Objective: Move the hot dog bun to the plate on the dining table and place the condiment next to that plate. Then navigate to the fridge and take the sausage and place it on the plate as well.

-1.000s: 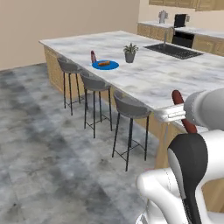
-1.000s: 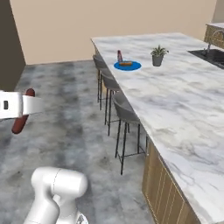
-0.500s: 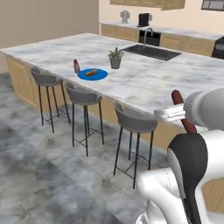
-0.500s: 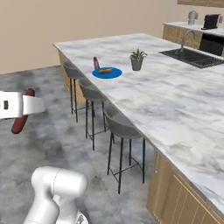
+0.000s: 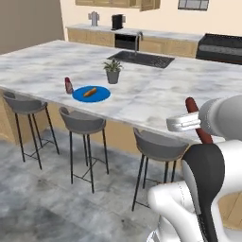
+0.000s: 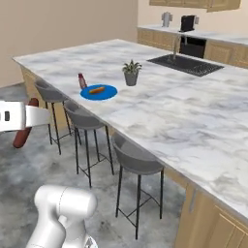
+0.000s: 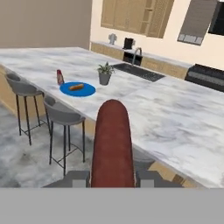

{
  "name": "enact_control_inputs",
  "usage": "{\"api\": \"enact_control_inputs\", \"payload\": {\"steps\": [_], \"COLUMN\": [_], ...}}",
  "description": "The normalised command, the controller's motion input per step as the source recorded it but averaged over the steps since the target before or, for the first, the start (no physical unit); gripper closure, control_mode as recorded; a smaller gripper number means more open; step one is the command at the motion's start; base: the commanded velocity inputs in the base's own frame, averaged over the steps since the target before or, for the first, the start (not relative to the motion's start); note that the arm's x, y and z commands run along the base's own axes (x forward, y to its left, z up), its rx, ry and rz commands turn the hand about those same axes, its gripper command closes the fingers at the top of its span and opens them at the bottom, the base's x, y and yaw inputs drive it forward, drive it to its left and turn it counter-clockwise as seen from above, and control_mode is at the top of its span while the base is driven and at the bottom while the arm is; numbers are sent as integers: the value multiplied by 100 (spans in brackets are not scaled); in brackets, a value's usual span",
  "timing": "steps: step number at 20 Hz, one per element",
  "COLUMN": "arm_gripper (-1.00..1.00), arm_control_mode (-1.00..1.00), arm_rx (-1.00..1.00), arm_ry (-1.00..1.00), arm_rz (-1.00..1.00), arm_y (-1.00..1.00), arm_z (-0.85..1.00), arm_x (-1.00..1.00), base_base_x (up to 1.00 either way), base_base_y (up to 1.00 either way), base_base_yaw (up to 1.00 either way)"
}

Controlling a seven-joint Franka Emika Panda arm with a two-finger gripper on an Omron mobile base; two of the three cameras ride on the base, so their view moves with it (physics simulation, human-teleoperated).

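Nearest the cameras, the end effector (image 7: 112, 177) is clenched on the sausage (image 7: 112, 144), whose dark red length rises straight up between the two finger tips in the hand view. From the left base view the sausage (image 5: 197, 126) juts up and down past the white hand at the right, tilted a little; from the right base view it (image 6: 25, 131) pokes out above and below the hand at the left edge, held in the air over the grey floor (image 6: 29, 169), short of the table.

Beyond it, three grey stools (image 5: 82, 124) stand in a row along the near edge of the dining table (image 5: 156, 101). On the marble top lies the blue plate (image 5: 100, 97), with the hot dog bun (image 5: 90, 92) resting on it. Just beside the plate, on its left, stands the condiment (image 5: 69, 85), upright. A small potted plant (image 5: 112, 72) sits a little farther in, to the right of the plate. Farther still is the dark inset sink (image 5: 141, 59) with its tap, and against the far wall a counter carries a black coffee machine (image 5: 117, 21)
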Motion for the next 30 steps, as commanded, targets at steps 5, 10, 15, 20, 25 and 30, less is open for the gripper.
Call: {"api": "enact_control_inputs", "payload": {"steps": [5, 10, 15, 20, 25, 30], "arm_gripper": [100, 100, 100, 100, 100, 100], "arm_control_mode": [100, 100, 100, 100, 100, 100], "arm_rx": [0, 0, 0, 0, 0, 0], "arm_ry": [0, 0, 0, 0, 0, 0], "arm_rz": [0, 0, 0, 0, 0, 0], "arm_y": [0, 0, 0, 0, 0, 0], "arm_z": [0, 0, 0, 0, 0, 0], "arm_x": [0, 0, 0, 0, 0, 0], "base_base_x": [75, 71, 70, 71, 78, 86], "base_base_y": [100, 100, 100, 89, 71, 34], "base_base_yaw": [-42, -41, -41, -38, -37, -32]}}
